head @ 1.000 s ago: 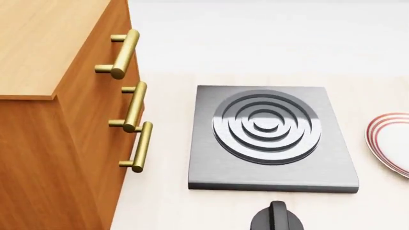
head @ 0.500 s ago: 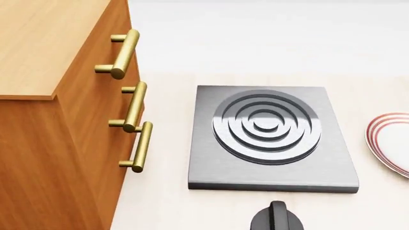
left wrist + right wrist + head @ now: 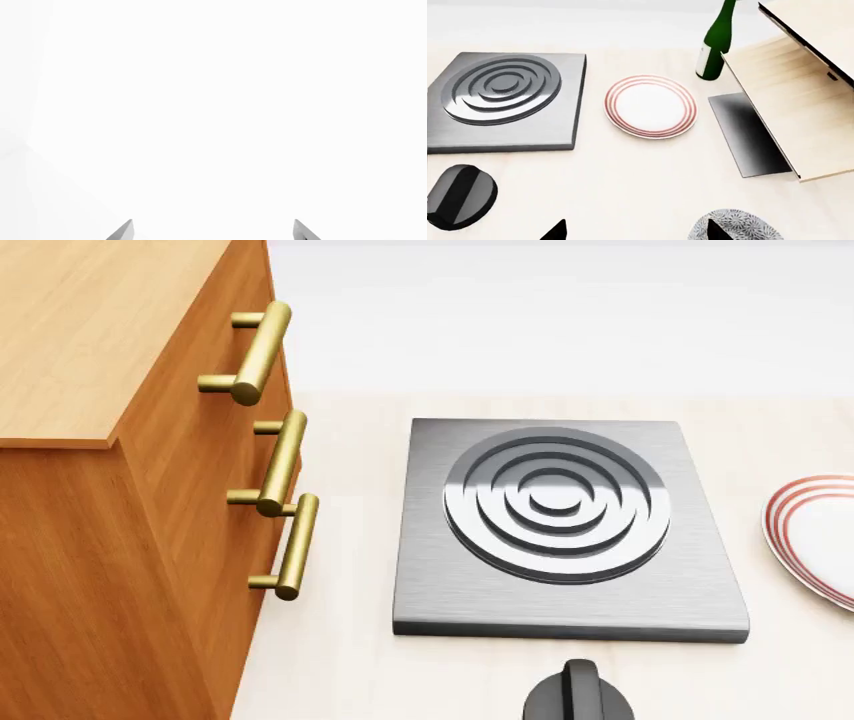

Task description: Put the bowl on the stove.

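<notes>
The stove [image 3: 570, 530] is a square dark-grey slab with raised burner rings, lying on the pale counter mid-view in the head view; it also shows in the right wrist view as the stove [image 3: 506, 102]. The speckled grey-and-white bowl [image 3: 744, 228] peeks in at the edge of the right wrist view, beside one dark fingertip [image 3: 715, 231]. My right gripper [image 3: 637, 230] is open with nothing between its fingers, above bare counter. My left gripper [image 3: 213, 230] is open, facing a blank white surface. Neither gripper shows in the head view.
A wooden cabinet [image 3: 120, 490] with brass handles stands left of the stove. A black knob [image 3: 578, 695] sits in front of the stove. A white red-ringed plate [image 3: 650, 106] lies right of it. Beyond are a green bottle [image 3: 716, 45] and a light wooden box [image 3: 800, 100].
</notes>
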Robot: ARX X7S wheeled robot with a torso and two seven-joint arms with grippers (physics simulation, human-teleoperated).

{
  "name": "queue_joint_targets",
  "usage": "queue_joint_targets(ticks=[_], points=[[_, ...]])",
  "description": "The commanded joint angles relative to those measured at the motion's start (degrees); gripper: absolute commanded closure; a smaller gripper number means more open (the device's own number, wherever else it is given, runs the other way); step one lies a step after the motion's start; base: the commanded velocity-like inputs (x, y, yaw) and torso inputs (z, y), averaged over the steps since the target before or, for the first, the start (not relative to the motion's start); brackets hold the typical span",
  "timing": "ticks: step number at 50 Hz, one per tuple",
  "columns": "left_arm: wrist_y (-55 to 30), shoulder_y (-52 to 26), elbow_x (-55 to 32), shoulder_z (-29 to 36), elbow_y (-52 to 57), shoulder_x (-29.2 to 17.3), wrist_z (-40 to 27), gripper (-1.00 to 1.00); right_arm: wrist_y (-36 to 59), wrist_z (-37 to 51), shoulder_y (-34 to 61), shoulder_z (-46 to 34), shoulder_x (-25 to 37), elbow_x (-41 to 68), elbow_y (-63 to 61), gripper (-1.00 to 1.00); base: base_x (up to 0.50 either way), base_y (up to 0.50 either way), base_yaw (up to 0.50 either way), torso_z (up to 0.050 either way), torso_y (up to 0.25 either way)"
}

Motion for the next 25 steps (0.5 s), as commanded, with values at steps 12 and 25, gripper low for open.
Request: queue_joint_targets(ticks=[12,25], points=[[-0.7,0.4,0.9,-1.1,-0.1,1.7,2.2,-1.0,-2.4,-3.8,-10.0,3.4,-5.4,-6.8,-1.5,-1.0,0.0,0.0,0.0,0.0,0.0],[-0.4,0.4,0.4,-1.2,-0.1,1.7,1.8,-1.0,-4.4,-2.7,-10.8,1.2,-7.4,-7.9,-1.8,-1.0,0.0,0.0,0.0,0.0,0.0]])
